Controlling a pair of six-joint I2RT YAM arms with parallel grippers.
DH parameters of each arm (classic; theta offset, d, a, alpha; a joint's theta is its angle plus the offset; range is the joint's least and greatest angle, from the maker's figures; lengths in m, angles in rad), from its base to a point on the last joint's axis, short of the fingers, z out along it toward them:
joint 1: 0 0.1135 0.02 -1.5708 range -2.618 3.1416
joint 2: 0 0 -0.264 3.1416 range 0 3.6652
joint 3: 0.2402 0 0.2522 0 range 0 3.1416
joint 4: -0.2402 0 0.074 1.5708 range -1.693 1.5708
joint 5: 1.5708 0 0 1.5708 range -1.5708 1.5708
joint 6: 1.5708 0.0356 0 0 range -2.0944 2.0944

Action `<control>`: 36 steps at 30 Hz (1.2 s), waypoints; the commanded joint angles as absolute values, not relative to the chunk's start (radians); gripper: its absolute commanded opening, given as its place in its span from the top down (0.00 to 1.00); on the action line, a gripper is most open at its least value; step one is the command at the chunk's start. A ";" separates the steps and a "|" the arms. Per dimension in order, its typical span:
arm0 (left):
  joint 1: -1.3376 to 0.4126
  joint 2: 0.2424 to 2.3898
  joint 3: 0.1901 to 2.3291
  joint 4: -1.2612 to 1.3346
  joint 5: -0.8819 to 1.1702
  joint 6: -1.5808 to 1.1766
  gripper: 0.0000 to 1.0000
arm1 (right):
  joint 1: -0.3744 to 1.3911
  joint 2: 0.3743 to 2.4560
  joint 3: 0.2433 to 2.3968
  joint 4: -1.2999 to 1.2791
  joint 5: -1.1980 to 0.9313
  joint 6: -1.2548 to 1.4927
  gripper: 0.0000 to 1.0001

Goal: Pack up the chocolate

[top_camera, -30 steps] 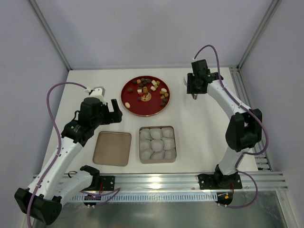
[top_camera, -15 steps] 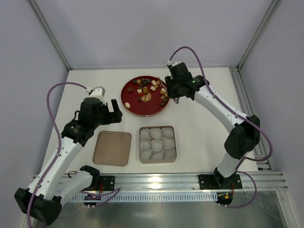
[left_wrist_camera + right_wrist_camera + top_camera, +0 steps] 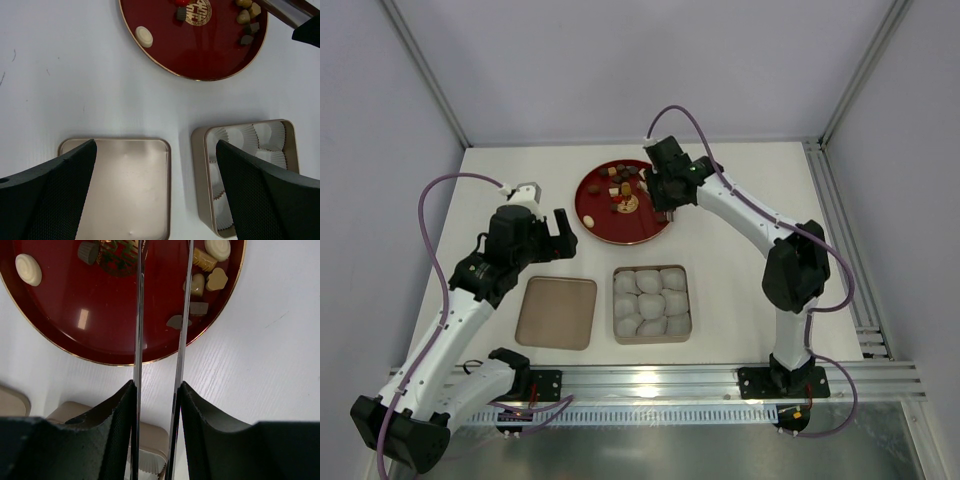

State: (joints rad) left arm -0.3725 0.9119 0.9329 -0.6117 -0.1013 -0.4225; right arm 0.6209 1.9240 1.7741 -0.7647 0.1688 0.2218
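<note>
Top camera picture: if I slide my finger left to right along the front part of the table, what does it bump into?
left arm → flat tan lid → square tin of white paper cups → right arm. The red plate sits farther back, so it is not in this row.

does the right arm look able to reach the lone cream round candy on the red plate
Probably yes: the right gripper hangs over the red plate, and the cream candy lies alone, uncovered.
</note>
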 commanded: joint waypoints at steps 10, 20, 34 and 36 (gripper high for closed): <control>-0.368 0.905 0.960 -0.615 -0.109 -0.428 0.00 | 0.627 2.029 1.936 -0.796 0.189 0.178 0.58; -0.368 0.905 0.959 -0.617 -0.109 -0.426 0.01 | 0.627 2.080 1.971 -0.813 0.189 0.167 0.59; -0.368 0.907 0.960 -0.617 -0.112 -0.428 0.00 | 0.627 2.115 1.985 -0.816 0.187 0.163 0.69; -0.368 0.908 0.959 -0.618 -0.110 -0.428 0.00 | 0.627 2.114 1.982 -0.818 0.192 0.164 0.72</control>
